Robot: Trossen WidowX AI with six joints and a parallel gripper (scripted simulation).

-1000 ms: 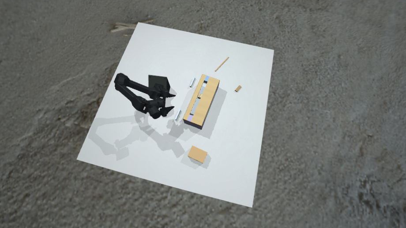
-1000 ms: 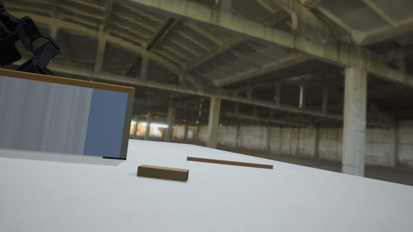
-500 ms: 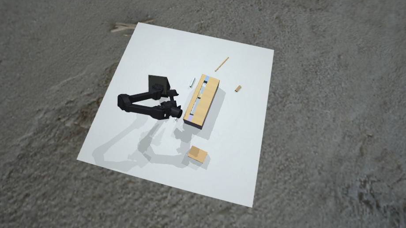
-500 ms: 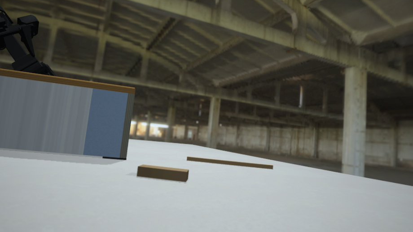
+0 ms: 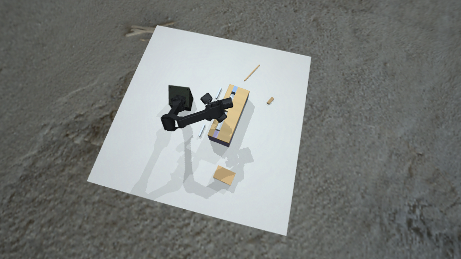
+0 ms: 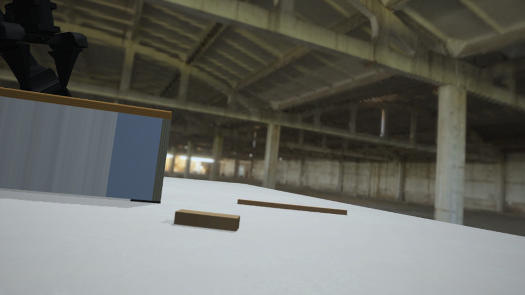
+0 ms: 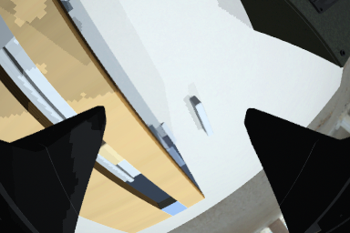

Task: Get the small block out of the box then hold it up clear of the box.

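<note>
The box (image 5: 240,106) (image 6: 57,144) (image 7: 101,118) stands on the white table, with a wooden top and a long slot in it. A blue panel (image 5: 235,88) (image 6: 135,156) (image 7: 174,207) marks one end and a purple panel (image 5: 216,134) the other. A pale yellow piece (image 7: 112,153) shows through the slot in the wrist view; it may be the small block, partly hidden by a finger. My gripper (image 6: 44,84) (image 7: 178,115) is open and empty, pointing down above box height. In the top view the hand hides its fingertips and part of the slot.
Two pale bars (image 5: 218,92) (image 5: 201,130) lie between the arm's base (image 5: 180,96) (image 7: 287,16) and the box. A larger wooden block (image 5: 224,175) lies beyond the purple end. A thin stick (image 5: 252,72) (image 6: 292,206) and a small wooden piece (image 5: 270,100) (image 6: 205,220) lie beyond the box.
</note>
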